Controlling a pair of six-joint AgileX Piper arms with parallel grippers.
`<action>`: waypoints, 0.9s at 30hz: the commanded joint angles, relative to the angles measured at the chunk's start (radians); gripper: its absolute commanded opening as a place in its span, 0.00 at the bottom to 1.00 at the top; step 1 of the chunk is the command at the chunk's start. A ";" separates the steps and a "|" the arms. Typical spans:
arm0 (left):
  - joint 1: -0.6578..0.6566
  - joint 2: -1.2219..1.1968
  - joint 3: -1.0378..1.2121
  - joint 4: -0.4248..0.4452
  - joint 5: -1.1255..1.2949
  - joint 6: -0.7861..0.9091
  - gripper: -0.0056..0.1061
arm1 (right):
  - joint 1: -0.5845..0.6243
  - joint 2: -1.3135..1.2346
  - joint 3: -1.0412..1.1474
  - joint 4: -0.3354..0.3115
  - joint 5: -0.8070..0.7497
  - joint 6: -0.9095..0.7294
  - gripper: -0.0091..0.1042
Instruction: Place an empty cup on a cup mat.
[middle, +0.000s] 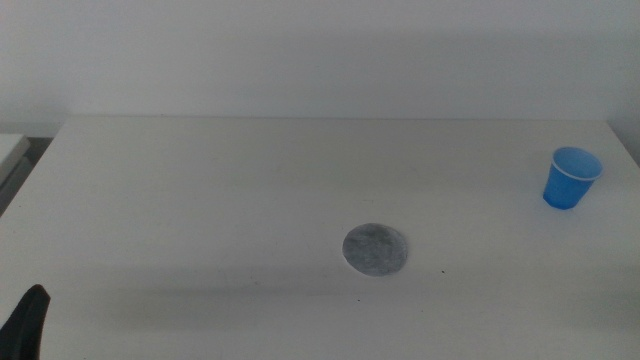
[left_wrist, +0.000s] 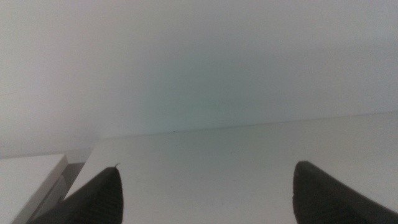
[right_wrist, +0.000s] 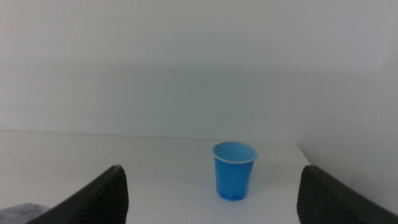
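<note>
The blue cup (middle: 572, 177) stands upright near the table's right edge, towards the back; it also shows in the right wrist view (right_wrist: 234, 170), ahead of my right gripper (right_wrist: 211, 196), whose jaws are wide apart and empty. The grey cup mat (middle: 375, 249) lies flat near the table's middle, bare; a sliver of it shows in the right wrist view (right_wrist: 25, 211). My left gripper (left_wrist: 208, 193) is open and empty; only its dark tip (middle: 28, 320) shows at the front left corner in the middle view. The right arm is out of the middle view.
The white table (middle: 250, 190) runs back to a pale wall. A lower white surface (middle: 10, 150) stands beyond the table's left edge, with a dark gap between them.
</note>
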 joint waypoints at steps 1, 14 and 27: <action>-0.002 -0.004 0.000 0.000 -0.005 -0.003 0.89 | -0.009 -0.004 -0.004 -0.003 0.011 0.017 0.90; -0.002 -0.004 0.000 0.000 -0.005 -0.003 0.89 | -0.009 0.734 -0.749 0.026 0.686 0.148 0.90; -0.002 -0.004 0.000 0.000 -0.005 -0.003 0.89 | -0.009 1.187 -1.255 -0.012 0.868 0.060 0.90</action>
